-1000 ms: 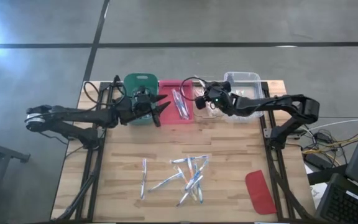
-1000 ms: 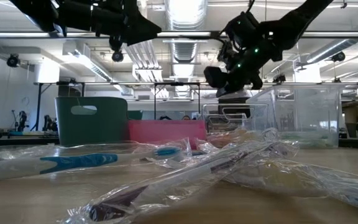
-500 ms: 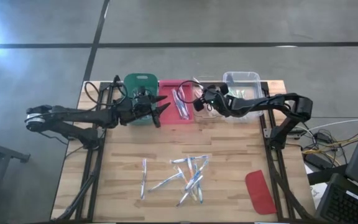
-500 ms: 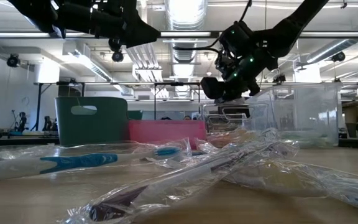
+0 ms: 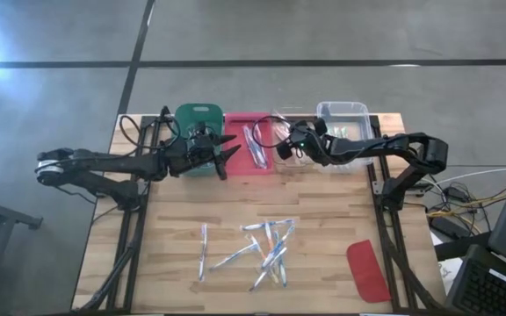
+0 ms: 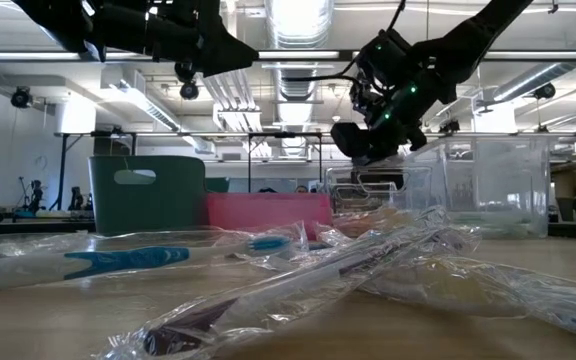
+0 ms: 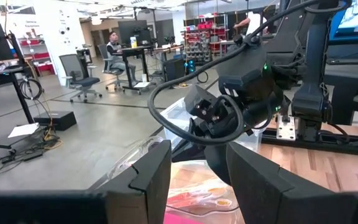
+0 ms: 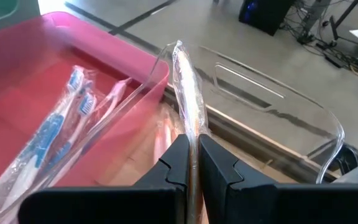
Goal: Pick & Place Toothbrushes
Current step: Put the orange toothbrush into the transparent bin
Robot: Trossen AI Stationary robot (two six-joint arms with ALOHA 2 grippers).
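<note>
Back edge, right gripper (image 8: 190, 163): I'm pinching a wrapped toothbrush (image 8: 185, 81) over the clear bin (image 8: 272, 112).
Left gripper (image 7: 197, 171): I'm hovering it, fingers spread, near the pink bin (image 5: 251, 145).

Wooden table (image 5: 174, 215): bins at back, wrapped toothbrushes (image 5: 266, 246) mid-table, red lid (image 5: 368, 270).

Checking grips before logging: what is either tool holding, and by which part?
The right tool pinches a clear-wrapped toothbrush near one end of its plastic wrapper, the rest sticking out beyond the fingers. The left tool holds nothing.
</note>
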